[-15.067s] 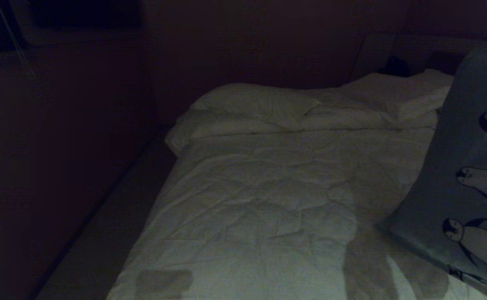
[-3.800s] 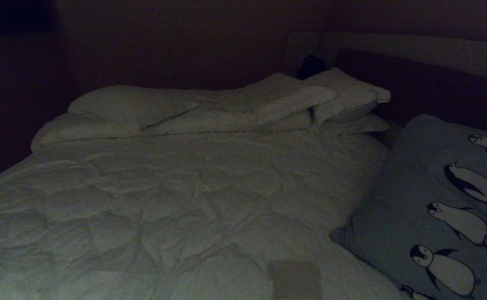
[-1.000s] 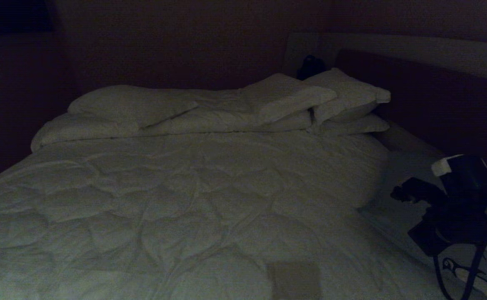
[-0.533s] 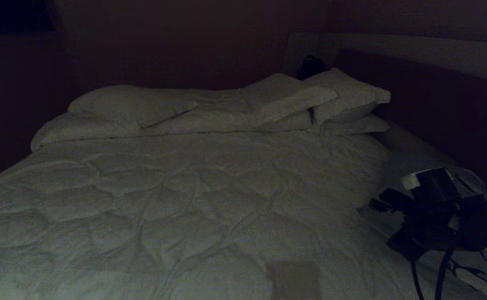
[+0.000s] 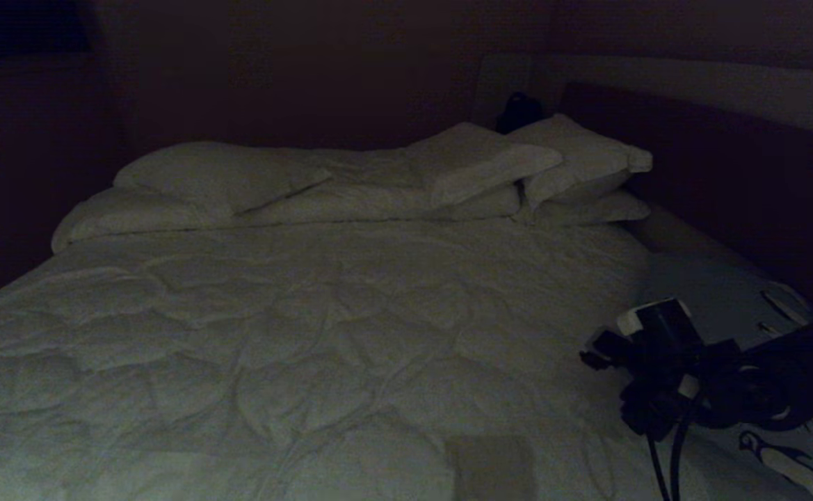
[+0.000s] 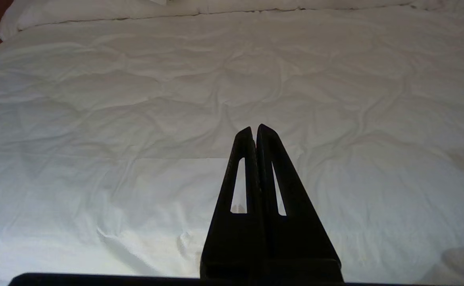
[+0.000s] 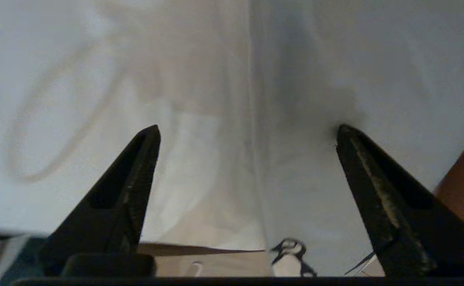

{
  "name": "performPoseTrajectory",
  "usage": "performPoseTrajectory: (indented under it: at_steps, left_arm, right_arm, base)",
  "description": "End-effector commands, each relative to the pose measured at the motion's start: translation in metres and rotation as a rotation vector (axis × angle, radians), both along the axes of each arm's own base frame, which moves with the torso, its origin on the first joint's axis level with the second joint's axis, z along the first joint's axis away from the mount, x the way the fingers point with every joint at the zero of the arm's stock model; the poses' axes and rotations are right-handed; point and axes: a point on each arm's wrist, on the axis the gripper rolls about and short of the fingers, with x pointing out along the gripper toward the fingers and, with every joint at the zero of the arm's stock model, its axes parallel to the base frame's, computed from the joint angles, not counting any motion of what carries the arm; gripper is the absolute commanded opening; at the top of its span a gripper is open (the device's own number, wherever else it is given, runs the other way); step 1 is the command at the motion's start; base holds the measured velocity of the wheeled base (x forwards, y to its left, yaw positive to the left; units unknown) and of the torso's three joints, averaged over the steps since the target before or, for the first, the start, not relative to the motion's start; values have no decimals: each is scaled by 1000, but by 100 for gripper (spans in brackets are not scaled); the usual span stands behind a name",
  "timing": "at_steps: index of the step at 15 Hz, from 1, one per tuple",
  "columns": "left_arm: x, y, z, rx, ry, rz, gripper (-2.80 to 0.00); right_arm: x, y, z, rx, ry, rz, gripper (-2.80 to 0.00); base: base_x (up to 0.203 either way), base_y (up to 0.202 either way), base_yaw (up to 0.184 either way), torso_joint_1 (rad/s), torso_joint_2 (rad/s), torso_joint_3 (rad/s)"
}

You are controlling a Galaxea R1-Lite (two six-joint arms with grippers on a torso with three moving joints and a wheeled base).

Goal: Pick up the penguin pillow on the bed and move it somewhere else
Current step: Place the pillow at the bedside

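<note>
Bed [image 5: 295, 327]: large, wrinkled white quilted duvet across it, dim room. White pillows [image 5: 350, 181]: stacked along the head end, well apart from the work. Penguin pillow [image 5: 719, 292]: grey-blue, lying flat along the bed's right edge beside the dark headboard [image 5: 726, 167], partly hidden by the arm. Right claw [image 7: 247, 135]: fingers spread wide over the pillow, gripping nothing. Left claw [image 6: 254, 129]: fingers pressed together, empty, above the duvet.
</note>
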Motion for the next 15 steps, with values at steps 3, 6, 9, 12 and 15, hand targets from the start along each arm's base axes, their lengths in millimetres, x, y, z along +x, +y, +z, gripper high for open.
performPoseTrajectory:
  at_steps: [3,6,9,12,15]
  left_arm:
    - [0,0,0,0,1,1,-280]
    - [0,0,0,0,1,1,-280]
    - [0,0,0,0,0,1,-280]
    - [0,0,0,0,1,3,-280]
    - [0,0,0,0,0,1,-280]
  right_arm:
    - [16,3,-16,-97,-51,-57,0]
    - [25,4,-11,-121,-99,-85,0]
    - [25,5,-4,-155,-133,-108,0]
    - [20,7,-1,-193,-141,-120,0]
    - [21,7,-6,-199,-124,-114,0]
  base:
    - [0,0,0,0,0,0]
    - [0,0,0,0,0,0]
    - [0,0,0,0,0,0]
    - [0,0,0,0,0,0]
    - [0,0,0,0,0,0]
